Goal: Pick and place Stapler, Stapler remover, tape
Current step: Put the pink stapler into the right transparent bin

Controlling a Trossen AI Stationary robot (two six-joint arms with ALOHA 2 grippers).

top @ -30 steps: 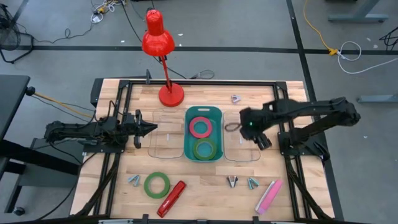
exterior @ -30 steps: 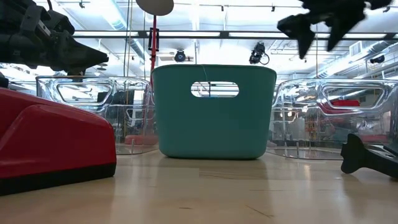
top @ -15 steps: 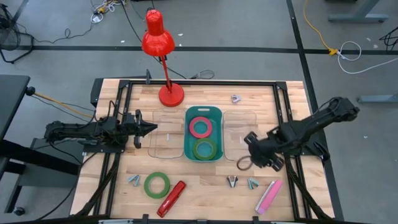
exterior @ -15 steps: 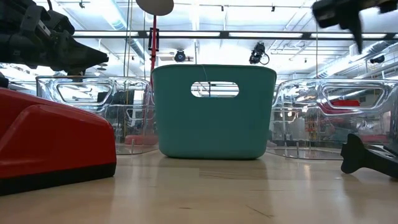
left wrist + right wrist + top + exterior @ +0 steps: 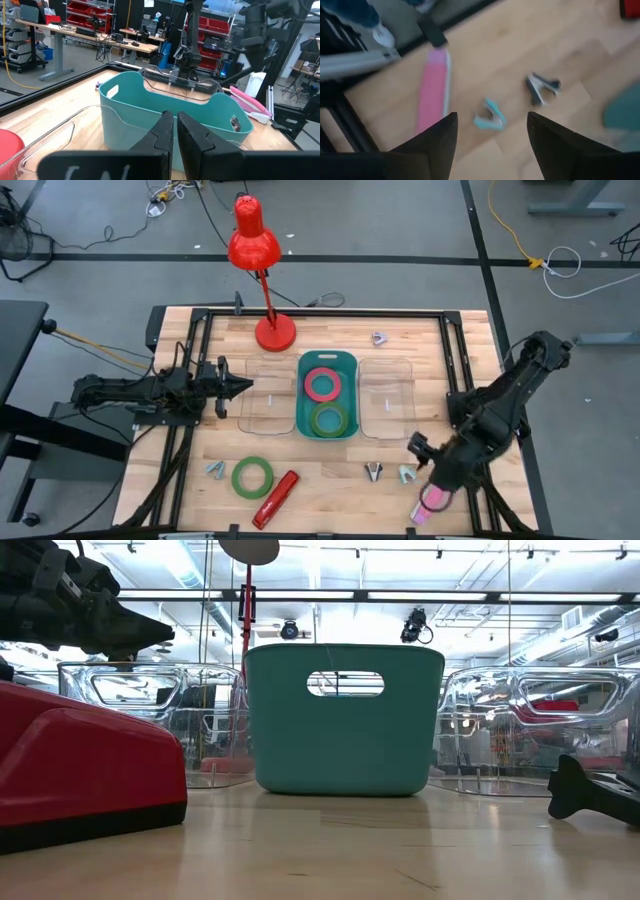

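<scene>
My right gripper [image 5: 425, 462] hangs open and empty over the table's near right, above the pink stapler [image 5: 432, 498] and a teal staple remover [image 5: 405, 474]. Its wrist view shows the pink stapler [image 5: 432, 95], the teal remover [image 5: 490, 119] and a dark remover [image 5: 542, 87] lying on the wood below the open fingers. A red stapler [image 5: 276, 498] and a green tape roll [image 5: 252, 477] lie flat at the near left. My left gripper [image 5: 240, 387] waits shut at the left, pointing at the bins.
A teal bin [image 5: 345, 365] at the centre holds a pink and a green tape ring. Clear bins stand on either side of it [image 5: 268, 412] [image 5: 388, 420]. A red lamp [image 5: 258, 240] stands at the far edge. More removers lie near left [image 5: 215, 470] and far right [image 5: 379, 338].
My right gripper has swung from above the right clear bin toward the table's near edge and now hangs over the pink stapler and the removers. It has left the low view. Nothing on the table has moved.
</scene>
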